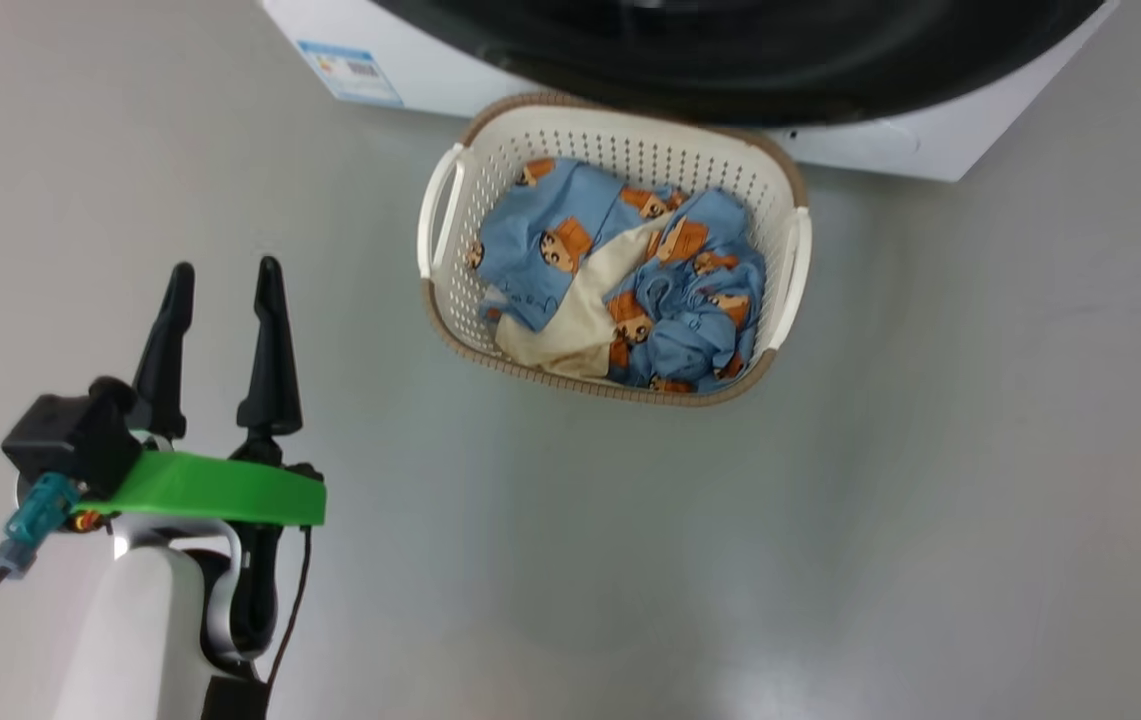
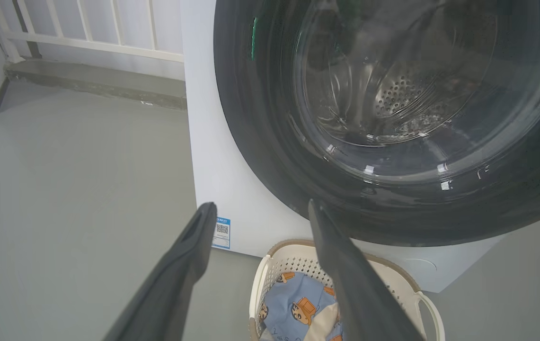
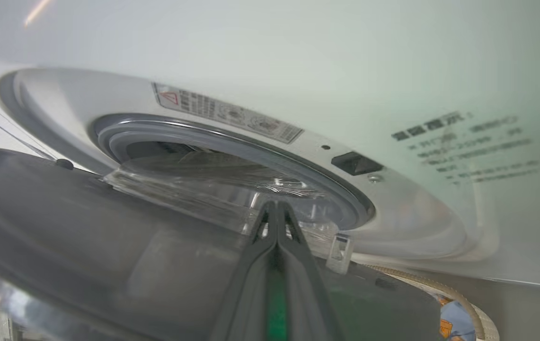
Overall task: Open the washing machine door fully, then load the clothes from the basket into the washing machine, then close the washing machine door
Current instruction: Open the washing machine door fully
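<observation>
The washing machine (image 1: 880, 140) stands at the top of the head view, its black-ringed door (image 1: 730, 60) above the basket (image 1: 630, 125). Blue clothes (image 1: 620, 270) with orange figures and a cream lining fill the basket on the floor. My left gripper (image 1: 224, 268) is open and empty, low and to the basket's left. Its wrist view faces the door's glass (image 2: 393, 94) from outside. In the right wrist view the door (image 3: 85, 227) stands ajar from the washing machine (image 3: 298, 57). My right gripper (image 3: 277, 204) is shut, its tips in that gap by the glass bowl.
A grey gasket (image 3: 232, 137) rings the drum opening, with the latch hole (image 3: 355, 163) beside it and the door's latch hook (image 3: 338, 246) below. A blue label (image 2: 222, 232) marks the washer's front. White railing (image 2: 85, 28) lines the wall to the left. Grey floor spreads around the basket.
</observation>
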You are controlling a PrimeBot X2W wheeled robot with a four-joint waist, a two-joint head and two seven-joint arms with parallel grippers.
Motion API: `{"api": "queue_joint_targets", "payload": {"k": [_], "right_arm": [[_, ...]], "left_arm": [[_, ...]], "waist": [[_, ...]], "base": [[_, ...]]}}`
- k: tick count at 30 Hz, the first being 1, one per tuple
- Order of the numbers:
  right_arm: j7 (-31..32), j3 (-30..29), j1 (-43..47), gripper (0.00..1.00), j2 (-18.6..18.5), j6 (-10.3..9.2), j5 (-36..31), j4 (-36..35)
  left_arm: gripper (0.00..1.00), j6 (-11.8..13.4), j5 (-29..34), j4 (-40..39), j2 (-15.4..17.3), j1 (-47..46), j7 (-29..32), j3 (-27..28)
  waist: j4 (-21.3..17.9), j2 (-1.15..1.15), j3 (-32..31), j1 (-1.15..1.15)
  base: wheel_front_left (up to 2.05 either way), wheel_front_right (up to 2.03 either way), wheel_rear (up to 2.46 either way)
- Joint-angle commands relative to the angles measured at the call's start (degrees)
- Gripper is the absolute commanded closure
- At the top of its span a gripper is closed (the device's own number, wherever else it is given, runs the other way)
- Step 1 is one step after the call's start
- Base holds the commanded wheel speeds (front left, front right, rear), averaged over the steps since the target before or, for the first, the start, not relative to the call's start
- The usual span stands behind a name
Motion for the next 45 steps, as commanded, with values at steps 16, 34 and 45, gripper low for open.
{"api": "queue_joint_targets", "payload": {"k": [16, 34, 45], "right_arm": [[5.81, 2.46, 17.38, 1.0, 6.31, 0.11, 7.24, -8.45], [9.11, 2.69, 34.02, 1.0, 8.57, 0.11, 10.53, -15.47], [11.54, 2.79, 40.23, 1.0, 11.49, 0.11, 12.28, -19.14]], "left_arm": [[0.0, -0.14, 1.14, 1.24, 2.38, 6.92, -0.36, 3.23], [0.0, 0.18, 2.07, 2.85, 3.11, 12.84, -0.28, 3.62], [0.0, 0.89, 1.95, 2.12, 3.84, 14.3, 0.83, 3.15]], "waist": [[-1.29, 0.0, -12.32, 0.0], [1.91, 0.0, -22.57, 0.0], [6.34, 0.0, -24.86, 0.0]], "base": [[0.0, 0.0, 0.0], [0.0, 0.0, 0.0], [0.0, 0.0, 0.0]]}}
